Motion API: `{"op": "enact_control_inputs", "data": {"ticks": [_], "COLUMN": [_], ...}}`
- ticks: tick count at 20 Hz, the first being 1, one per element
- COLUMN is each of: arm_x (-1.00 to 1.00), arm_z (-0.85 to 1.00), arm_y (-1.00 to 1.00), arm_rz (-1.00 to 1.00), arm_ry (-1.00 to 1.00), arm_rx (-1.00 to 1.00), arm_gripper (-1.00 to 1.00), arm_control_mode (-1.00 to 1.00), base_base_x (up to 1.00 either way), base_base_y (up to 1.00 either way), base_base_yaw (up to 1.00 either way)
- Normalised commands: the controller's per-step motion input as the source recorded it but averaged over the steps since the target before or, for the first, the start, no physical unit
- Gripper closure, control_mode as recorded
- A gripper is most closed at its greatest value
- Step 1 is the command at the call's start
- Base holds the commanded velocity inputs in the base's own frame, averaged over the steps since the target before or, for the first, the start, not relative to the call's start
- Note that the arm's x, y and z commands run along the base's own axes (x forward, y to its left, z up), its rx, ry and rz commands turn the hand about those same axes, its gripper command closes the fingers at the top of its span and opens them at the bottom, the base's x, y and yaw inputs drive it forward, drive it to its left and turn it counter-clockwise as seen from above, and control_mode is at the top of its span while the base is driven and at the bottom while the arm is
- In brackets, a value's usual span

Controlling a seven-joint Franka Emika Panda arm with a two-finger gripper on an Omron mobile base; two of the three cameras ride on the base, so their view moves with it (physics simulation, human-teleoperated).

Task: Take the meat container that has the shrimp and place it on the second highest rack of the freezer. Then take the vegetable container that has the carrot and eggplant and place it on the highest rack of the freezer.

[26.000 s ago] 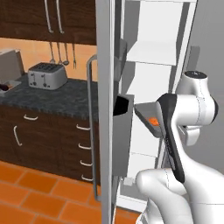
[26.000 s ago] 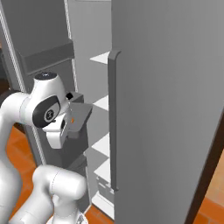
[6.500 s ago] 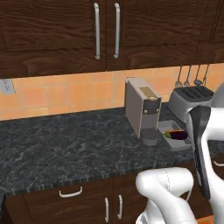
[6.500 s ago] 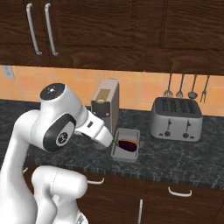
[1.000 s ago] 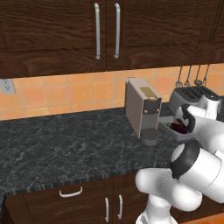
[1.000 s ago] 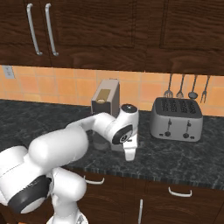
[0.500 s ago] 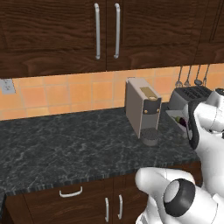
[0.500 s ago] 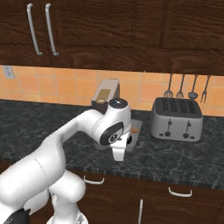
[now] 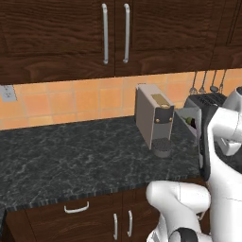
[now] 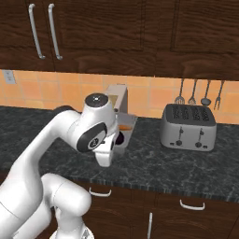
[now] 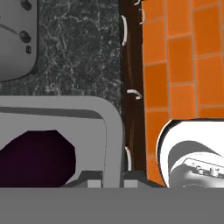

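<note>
Since a second ago, your arm swung the vegetable container (image 11: 78, 131) up off the counter (image 11: 78, 52); tool (image 11: 113, 178) clamped on its rim, eggplant (image 11: 37, 157) inside. Second step: carry to the freezer's highest rack.

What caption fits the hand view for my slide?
Hand shut on the grey tray's rim, eggplant inside, above the dark counter and orange floor.

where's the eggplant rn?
In the hand view, lower left: the eggplant lies inside the grey tray, whose rim the gripper grips, above the dark counter.
</note>
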Motion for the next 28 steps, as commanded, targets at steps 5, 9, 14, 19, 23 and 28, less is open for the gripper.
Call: {"op": "enact_control_inputs", "data": {"ticks": [5,9,14,19,23,28], "arm_x": [-0.36,-0.33,-0.09,-0.05,-0.02,0.0], "arm_z": [0.55,0.39,0.33,0.02,0.0,0.0], "arm_y": [0.81,0.88,0.47,0.03,0.0,0.0], "arm_rz": [0.0,0.02,0.02,0.0,0.0,0.0], "arm_ry": [-0.07,0.0,0.02,0.1,0.06,0.01], "arm_rx": [0.0,-0.01,0.0,0.0,0.0,0.0], "arm_gripper": [1.0,1.0,1.0,1.0,1.0,1.0], "arm_control_mode": [-1.0,-1.0,-1.0,-1.0,-1.0,-1.0], "base_base_x": [0.0,0.0,0.0,0.0,0.0,0.0], "base_base_y": [0.0,0.0,0.0,0.0,0.0,0.0], "base_base_yaw": [0.0,0.0,0.0,0.0,0.0,0.0]}}
